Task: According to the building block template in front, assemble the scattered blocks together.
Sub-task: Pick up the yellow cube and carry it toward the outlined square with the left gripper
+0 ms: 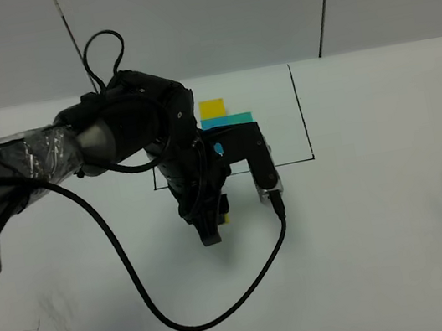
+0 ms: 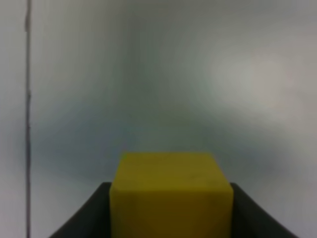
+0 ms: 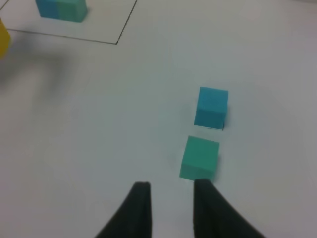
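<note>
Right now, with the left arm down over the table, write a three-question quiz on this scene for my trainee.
1. True or false: the left gripper is empty.
2. Of the blue cube and the teal-green cube, which lies nearer the right gripper? A: the blue one. B: the teal-green one. C: both are equally near.
3. Fill in: the line drawn around the template is ____ in colour.

Key
1. False: it holds the yellow cube between its fingers.
2. B.
3. Black.
</note>
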### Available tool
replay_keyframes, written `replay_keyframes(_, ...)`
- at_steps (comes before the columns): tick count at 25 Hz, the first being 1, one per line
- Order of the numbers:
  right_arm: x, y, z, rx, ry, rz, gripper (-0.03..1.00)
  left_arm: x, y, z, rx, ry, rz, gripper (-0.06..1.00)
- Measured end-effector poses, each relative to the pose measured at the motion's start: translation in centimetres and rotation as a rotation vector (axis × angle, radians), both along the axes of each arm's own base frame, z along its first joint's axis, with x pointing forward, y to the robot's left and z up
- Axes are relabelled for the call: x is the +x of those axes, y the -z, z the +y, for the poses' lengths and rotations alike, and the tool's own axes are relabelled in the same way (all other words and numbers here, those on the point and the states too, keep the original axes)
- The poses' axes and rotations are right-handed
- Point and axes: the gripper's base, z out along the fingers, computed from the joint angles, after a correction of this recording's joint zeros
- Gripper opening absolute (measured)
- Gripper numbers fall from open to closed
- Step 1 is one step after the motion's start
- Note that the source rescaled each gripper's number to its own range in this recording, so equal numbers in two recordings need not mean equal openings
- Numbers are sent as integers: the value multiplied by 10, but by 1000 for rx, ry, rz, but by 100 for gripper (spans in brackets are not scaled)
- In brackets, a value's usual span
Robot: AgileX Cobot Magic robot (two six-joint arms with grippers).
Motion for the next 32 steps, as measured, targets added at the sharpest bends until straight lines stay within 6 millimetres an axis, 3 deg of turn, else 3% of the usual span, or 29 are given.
replay_keyframes(15, 0, 0, 0, 0, 0, 0, 0, 5, 35, -13, -59, 144, -6, 0)
replay_keyframes(32, 0, 0, 0, 0, 0, -1, 0, 6, 36, -14, -61, 148, -2, 0)
